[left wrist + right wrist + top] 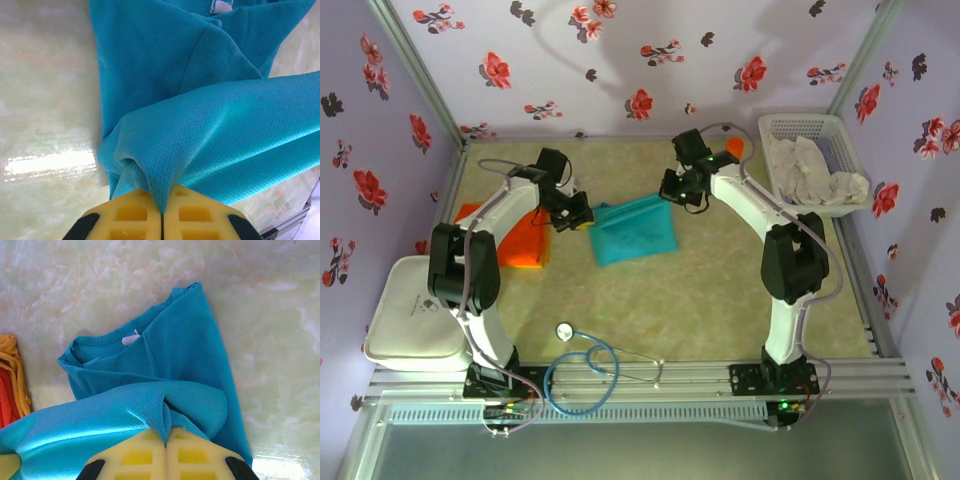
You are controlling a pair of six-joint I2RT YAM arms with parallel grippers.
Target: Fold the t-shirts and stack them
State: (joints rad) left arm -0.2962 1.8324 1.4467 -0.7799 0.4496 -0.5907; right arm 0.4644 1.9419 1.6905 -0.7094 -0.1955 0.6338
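Marbled beige counter (720, 300), flowered walls on three sides, and a white basket (800, 125) of pale cloths in the far corner; I take my bearings from that basket.

Left of the basket, about mid-counter, lies the teal t-shirt (635, 232), already gathered into a rough rectangle with its collar and label showing. Further left of the basket, past the teal one, sits an orange-red t-shirt (520, 245) on a mustard-yellow one, partly under my left arm. It looks like a compact, roughly folded bundle, though I cannot tell how tidy it is.

Both claws are on the teal shirt. The left claw (162, 197) is pressed together with a pinch of teal mesh caught between its yellow pads. The right claw (166, 437) is likewise pressed together on a fold of the same cloth, on the side nearer the basket. Between them a flap of fabric is raised over the rest of the shirt.

My reading: I am mid-fold on the teal shirt, with this flap yet to be laid down and smoothed. The orange-red shirt is already stacked on the mustard-yellow one; only the teal shirt lies apart. I would say roughly halfway, with the teal shirt still to be stacked.
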